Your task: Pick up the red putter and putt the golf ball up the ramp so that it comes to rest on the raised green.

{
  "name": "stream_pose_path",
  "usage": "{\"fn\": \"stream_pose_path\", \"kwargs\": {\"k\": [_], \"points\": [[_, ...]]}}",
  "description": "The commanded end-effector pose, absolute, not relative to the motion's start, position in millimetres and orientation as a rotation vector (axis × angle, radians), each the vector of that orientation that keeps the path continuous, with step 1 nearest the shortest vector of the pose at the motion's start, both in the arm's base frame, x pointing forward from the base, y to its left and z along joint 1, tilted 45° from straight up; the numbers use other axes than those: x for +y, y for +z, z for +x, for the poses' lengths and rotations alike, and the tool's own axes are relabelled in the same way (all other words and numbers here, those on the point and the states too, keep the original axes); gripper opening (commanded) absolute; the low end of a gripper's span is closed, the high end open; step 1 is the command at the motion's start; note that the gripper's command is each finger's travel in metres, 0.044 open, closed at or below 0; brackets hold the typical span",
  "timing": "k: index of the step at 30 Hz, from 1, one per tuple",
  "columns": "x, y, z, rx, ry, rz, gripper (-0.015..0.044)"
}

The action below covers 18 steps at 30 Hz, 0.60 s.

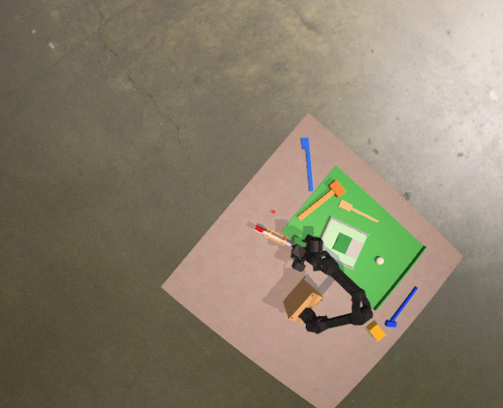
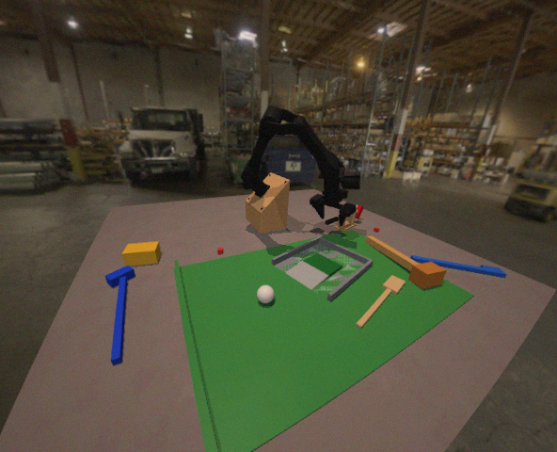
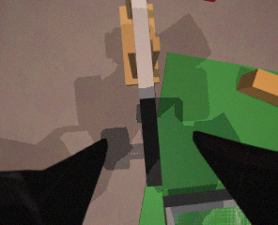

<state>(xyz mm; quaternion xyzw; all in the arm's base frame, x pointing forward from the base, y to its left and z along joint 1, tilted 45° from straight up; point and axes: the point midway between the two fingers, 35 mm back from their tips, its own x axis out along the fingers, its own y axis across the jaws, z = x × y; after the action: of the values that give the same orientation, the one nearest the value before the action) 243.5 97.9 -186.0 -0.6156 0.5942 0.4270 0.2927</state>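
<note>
The red putter, with a red head (image 1: 259, 229) (image 2: 358, 211), a white shaft (image 1: 282, 240) (image 3: 143, 52) and a black grip (image 3: 150, 164), rests on a small wooden stand (image 2: 345, 226) (image 3: 126, 52). My gripper (image 2: 331, 220) (image 3: 149, 139) is open and empty. It is above the grip end, which shows between the spread fingers in the wrist view. The golf ball (image 1: 379, 260) (image 2: 265, 294) sits on the green mat (image 1: 387, 285) (image 2: 269, 369), in front of the pale ramp (image 1: 356, 247) (image 2: 307, 275). The dark green square (image 1: 341, 242) (image 2: 322, 266) lies behind the ramp, inside grey walls.
An orange mallet (image 1: 336, 188) (image 2: 427, 274) and a tan paddle (image 1: 345, 205) (image 2: 394, 283) lie on the mat. Two blue clubs (image 1: 309, 168) (image 2: 119, 315), a yellow block (image 1: 376, 331) (image 2: 141, 253), small red cubes (image 2: 219, 250) and the wooden arm base (image 1: 300, 298) (image 2: 266, 214) stand around it.
</note>
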Motion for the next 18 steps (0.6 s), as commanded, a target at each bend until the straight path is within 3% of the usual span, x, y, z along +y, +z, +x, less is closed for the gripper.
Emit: {"fn": "stream_pose_path", "kwargs": {"k": [1, 18], "points": [[93.9, -188.9, 242.8, 1.587, 1.137, -1.648, 0.0440], [78.2, -204.5, 242.2, 1.588, 1.136, -1.649, 0.0440]]}}
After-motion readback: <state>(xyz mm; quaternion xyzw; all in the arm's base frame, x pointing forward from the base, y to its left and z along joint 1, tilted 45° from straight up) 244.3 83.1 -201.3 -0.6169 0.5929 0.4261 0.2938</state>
